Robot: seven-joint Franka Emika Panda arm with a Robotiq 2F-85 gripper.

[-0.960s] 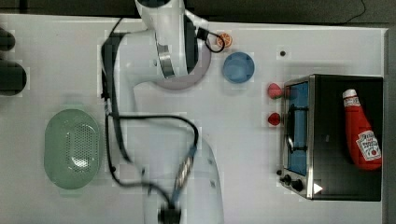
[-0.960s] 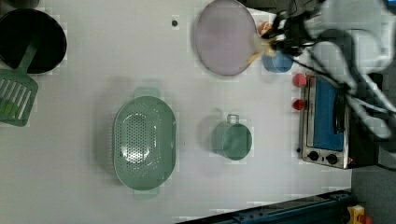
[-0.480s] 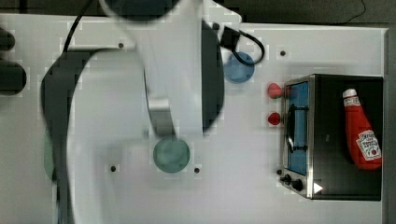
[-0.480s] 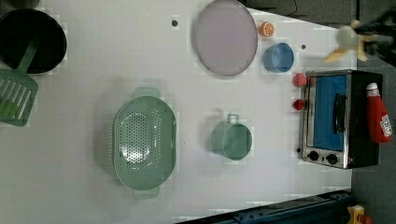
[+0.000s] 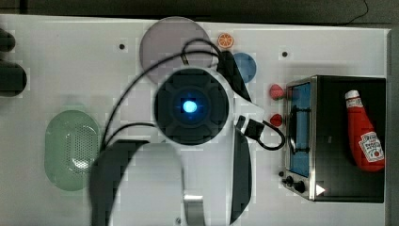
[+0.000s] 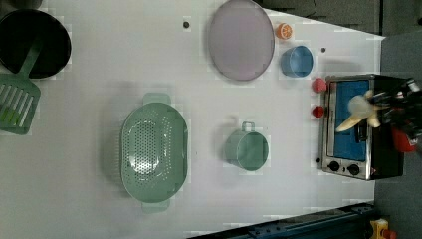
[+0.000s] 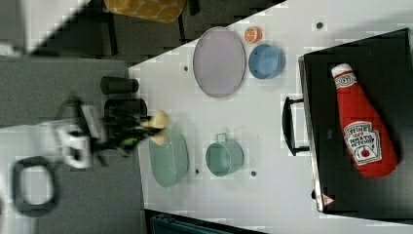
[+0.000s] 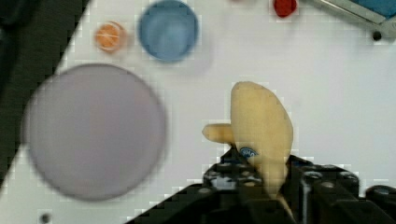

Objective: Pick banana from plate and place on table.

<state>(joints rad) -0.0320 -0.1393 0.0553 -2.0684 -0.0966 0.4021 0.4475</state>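
Note:
My gripper (image 8: 261,173) is shut on the pale-yellow banana (image 8: 261,123), which hangs high above the white table (image 8: 336,93). The greyish-lavender plate (image 8: 93,130) lies bare below and to one side of it. In the left view the banana (image 6: 359,112) and gripper (image 6: 380,110) appear in front of the toaster oven; in the right view the banana (image 7: 157,126) sits beside the green basket's end, held by the gripper (image 7: 139,130). The plate (image 5: 174,40) (image 6: 241,40) (image 7: 219,53) rests at the table's far edge. In the top view my arm's body covers the table's (image 5: 70,56) middle.
A blue bowl (image 6: 297,60) and an orange slice (image 6: 283,31) sit beside the plate. A green perforated basket (image 6: 154,149) and a green cup (image 6: 247,148) stand mid-table. A toaster oven (image 5: 301,136) with a ketchup bottle (image 5: 364,136) occupies one end; a black pan (image 6: 32,42) and a spatula (image 6: 17,102) occupy the other.
The arm has risen from the plate's edge with the banana in its grip. In the left view the banana has moved right and down, in front of the oven.

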